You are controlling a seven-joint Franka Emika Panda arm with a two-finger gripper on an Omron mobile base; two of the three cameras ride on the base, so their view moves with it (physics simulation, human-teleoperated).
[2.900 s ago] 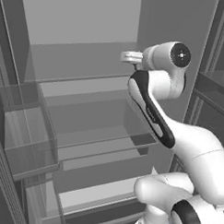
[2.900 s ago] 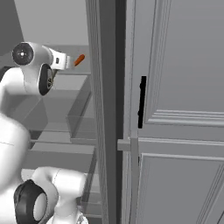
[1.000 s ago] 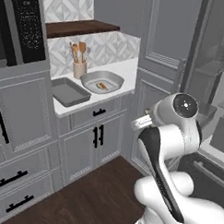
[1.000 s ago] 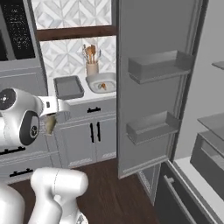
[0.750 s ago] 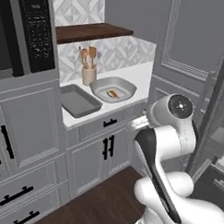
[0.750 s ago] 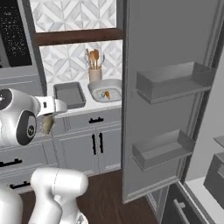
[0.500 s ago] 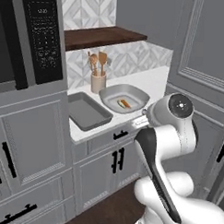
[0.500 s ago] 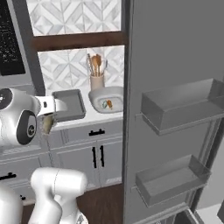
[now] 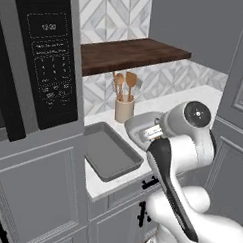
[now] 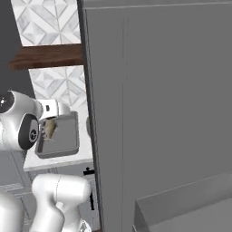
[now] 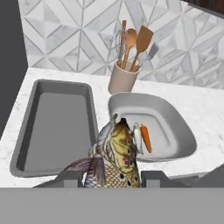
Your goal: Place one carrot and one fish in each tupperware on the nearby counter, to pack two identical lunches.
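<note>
White arm (image 10: 20, 124) at left, fish (image 10: 48, 128) in fingers over grey tupperware (image 10: 63, 140); large grey door panel (image 10: 158, 104) right

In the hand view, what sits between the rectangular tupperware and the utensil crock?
Nothing stands between the rectangular tupperware and the utensil crock; only bare white counter separates them. The left base view shows the same gap.

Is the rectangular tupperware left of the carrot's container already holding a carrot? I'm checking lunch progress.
No. In the hand view the rectangular tupperware lies bare inside, while the carrot sits in the rounder container beside it.
</note>
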